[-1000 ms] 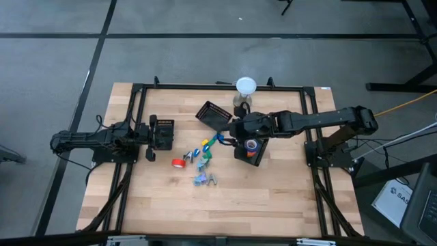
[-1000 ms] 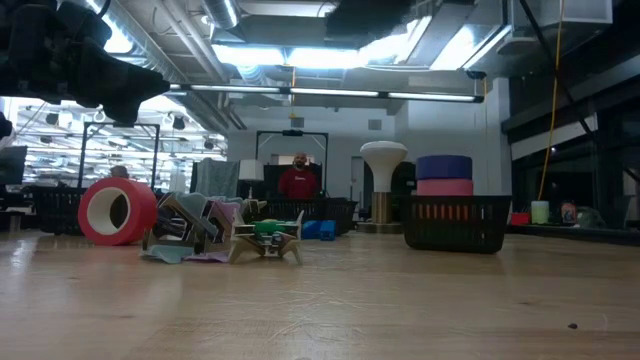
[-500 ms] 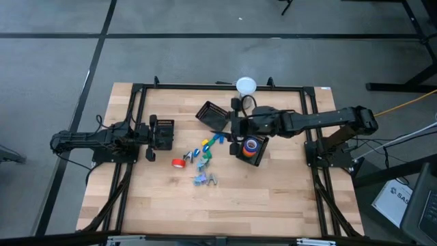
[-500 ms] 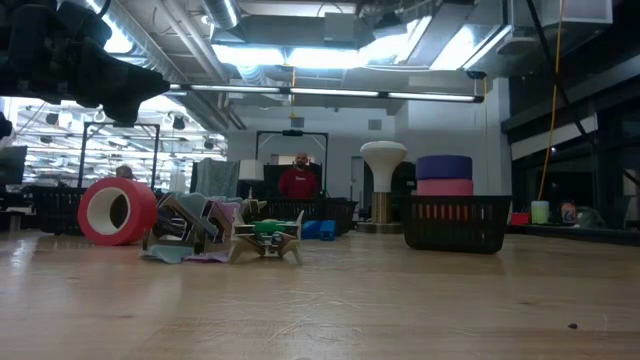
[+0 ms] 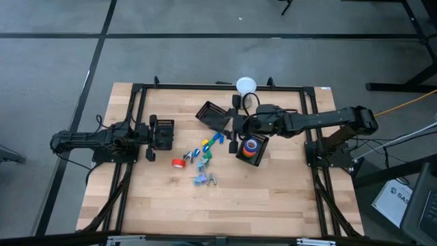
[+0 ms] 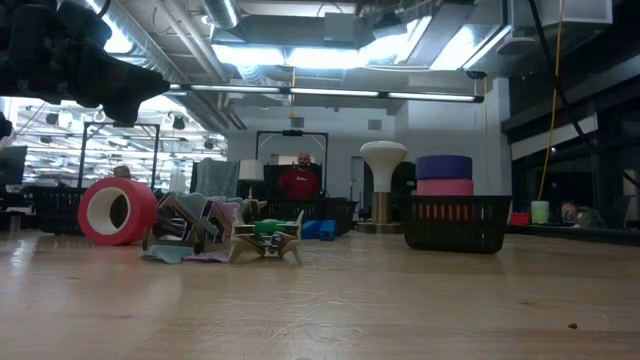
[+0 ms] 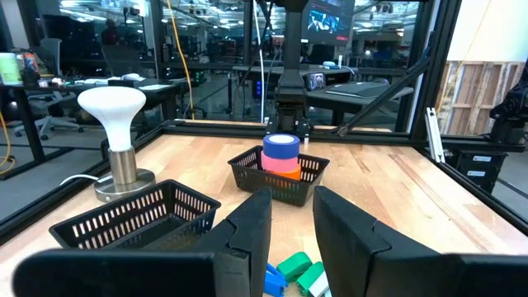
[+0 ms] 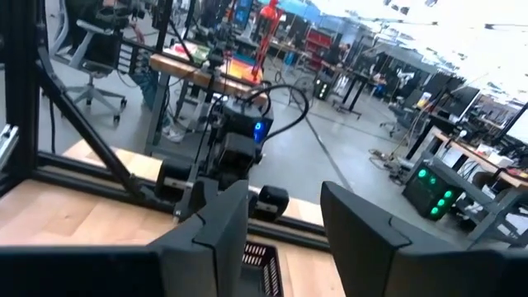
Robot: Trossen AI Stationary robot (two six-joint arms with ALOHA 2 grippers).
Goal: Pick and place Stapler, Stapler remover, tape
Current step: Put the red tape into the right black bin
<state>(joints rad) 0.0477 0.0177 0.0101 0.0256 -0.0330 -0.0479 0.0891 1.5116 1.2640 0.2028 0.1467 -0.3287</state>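
A red tape roll (image 5: 177, 162) (image 6: 117, 211) stands on edge on the wood table. Small blue and green blocky staplers (image 5: 205, 147) (image 7: 294, 268) lie beside it. Nearer the front edge lie claw-shaped stapler removers (image 5: 204, 180) (image 6: 266, 240). A black basket (image 5: 240, 154) (image 7: 309, 172) holds stacked tape rolls (image 5: 252, 145) (image 7: 280, 153). My right gripper (image 5: 235, 128) (image 8: 285, 223) hangs open above the basket's left side, pointing level, with nothing between its fingers. My left gripper (image 5: 164, 133) (image 7: 290, 224) waits open at the table's left.
A second black basket (image 5: 213, 115) (image 7: 136, 216), with nothing in it, sits tilted at the far middle, next to a white mushroom-shaped lamp (image 5: 246, 85) (image 7: 111, 111). A black frame (image 5: 218, 87) runs around the table. A person in red (image 6: 300, 180) is in the room beyond.
My right gripper has risen from over the basket and tipped from slanting down to pointing level, toward the table's left. It has stayed open. The tape rolls in the basket now show from above.
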